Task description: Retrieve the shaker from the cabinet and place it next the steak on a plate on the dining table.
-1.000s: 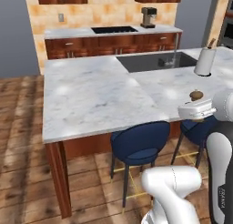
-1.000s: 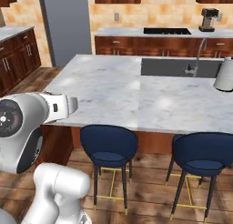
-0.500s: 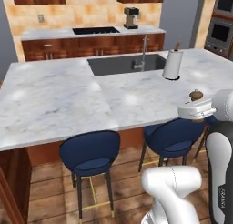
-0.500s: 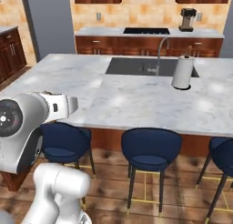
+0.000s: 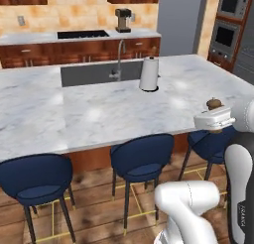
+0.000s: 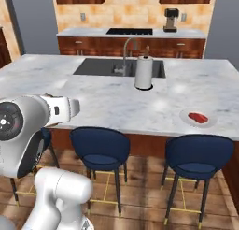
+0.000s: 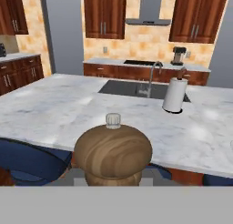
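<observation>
The gripper (image 5: 214, 120) pinches the small dark brown turned-wood shaker (image 7: 113, 152), carried short of the marble bench (image 6: 107, 100); placing it beside the red steak (image 6: 198, 117) on the round white plate (image 6: 186, 114) at the near right remains.

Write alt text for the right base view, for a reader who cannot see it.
A white plate with a small red steak sits near the right edge of a marble dining table, with a paper-towel roll beside the inset sink. Blue stools line the near side; the robot arm fills the lower left.
</observation>
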Robot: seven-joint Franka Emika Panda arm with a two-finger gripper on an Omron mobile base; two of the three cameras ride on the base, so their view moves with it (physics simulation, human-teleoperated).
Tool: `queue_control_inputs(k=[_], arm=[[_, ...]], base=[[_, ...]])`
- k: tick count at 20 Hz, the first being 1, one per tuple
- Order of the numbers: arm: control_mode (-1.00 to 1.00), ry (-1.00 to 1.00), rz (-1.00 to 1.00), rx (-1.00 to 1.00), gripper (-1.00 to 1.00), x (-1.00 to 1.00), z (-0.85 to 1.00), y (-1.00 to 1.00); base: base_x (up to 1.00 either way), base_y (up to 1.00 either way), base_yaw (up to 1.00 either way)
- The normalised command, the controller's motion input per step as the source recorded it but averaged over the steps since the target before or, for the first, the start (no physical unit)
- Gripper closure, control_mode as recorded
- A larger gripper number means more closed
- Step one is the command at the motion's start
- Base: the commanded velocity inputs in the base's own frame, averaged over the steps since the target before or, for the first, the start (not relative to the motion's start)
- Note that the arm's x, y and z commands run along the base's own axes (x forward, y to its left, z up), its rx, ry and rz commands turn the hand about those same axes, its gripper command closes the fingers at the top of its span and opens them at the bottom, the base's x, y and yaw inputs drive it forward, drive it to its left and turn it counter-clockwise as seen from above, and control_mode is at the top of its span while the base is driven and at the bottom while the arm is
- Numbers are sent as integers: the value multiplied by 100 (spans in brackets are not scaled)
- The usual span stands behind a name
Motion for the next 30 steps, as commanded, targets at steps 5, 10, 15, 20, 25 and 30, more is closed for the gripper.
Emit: queue_control_inputs(k=[5, 10, 15, 20, 25, 30], arm=[[100, 0, 0, 0, 100, 0, 0, 0], [100, 0, 0, 0, 100, 0, 0, 0], [100, 0, 0, 0, 100, 0, 0, 0], [100, 0, 0, 0, 100, 0, 0, 0], [100, 0, 0, 0, 100, 0, 0, 0], [100, 0, 0, 0, 100, 0, 0, 0]], base=[[0, -100, 0], [0, -100, 0], [3, -100, 0], [61, -100, 1], [100, -86, 10], [96, -12, 29]])
